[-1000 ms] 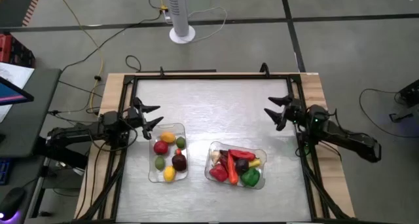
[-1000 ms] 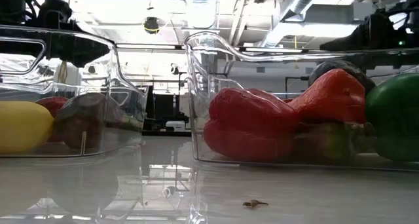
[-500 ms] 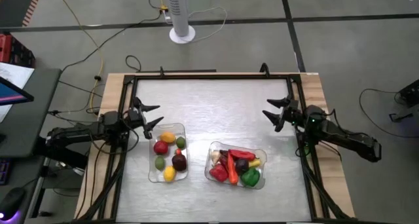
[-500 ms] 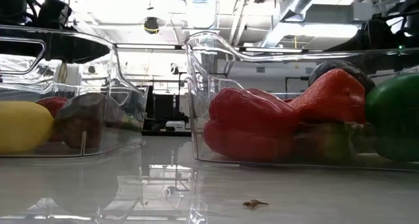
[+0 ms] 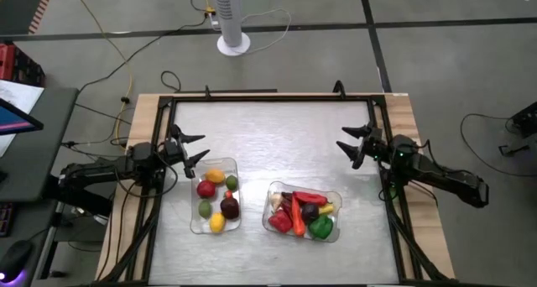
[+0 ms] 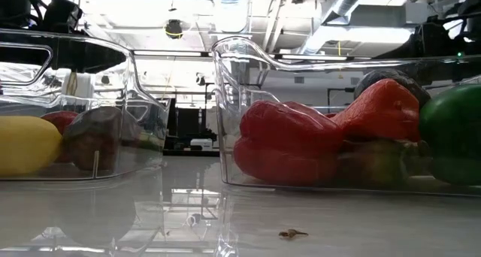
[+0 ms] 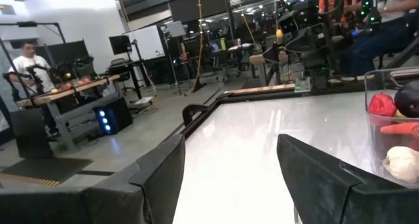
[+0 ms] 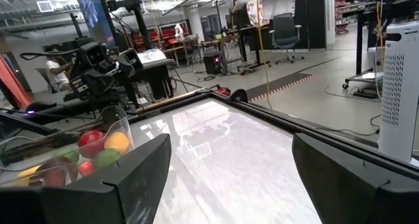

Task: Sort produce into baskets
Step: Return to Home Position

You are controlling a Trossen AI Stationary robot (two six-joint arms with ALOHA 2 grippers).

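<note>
Right end effector is a touch off its spot 1 s ago (low view shows the arm's dark bulk changed too). No diff vs 0.5 s ago. Left end effector, baskets and produce are unchanged.

Right EE: fingers apart, nothing between them, confirmed in the right wrist view. It hangs over the counter near the right edge, pointing inward. Arm is stretched low from the right side, forearm approx level.

Left EE: fingers apart, empty, same in the left wrist view. Mirror pose, reaching in low from the left edge and pointing at counter centre.

Key relation: both baskets sit betw the arms, toward the front edge.
- Left basket is just beside the left EE, front-inward of it, long axis front-to-back. It holds rounds: lemon, dark purple piece, red piece.
- Right basket is near the right EE, front-inward of it, long axis across the counter, slightly skewed. It holds red peppers, green pepper, garlic.
- Each arm is nearer its own basket.

No loose produce is visible on the counter in the high view, so sorting looks done IMO. What's left is retraction only: pull each arm outward and back. Both baskets lie front of the EEs, so that path should clear the rims.
</note>
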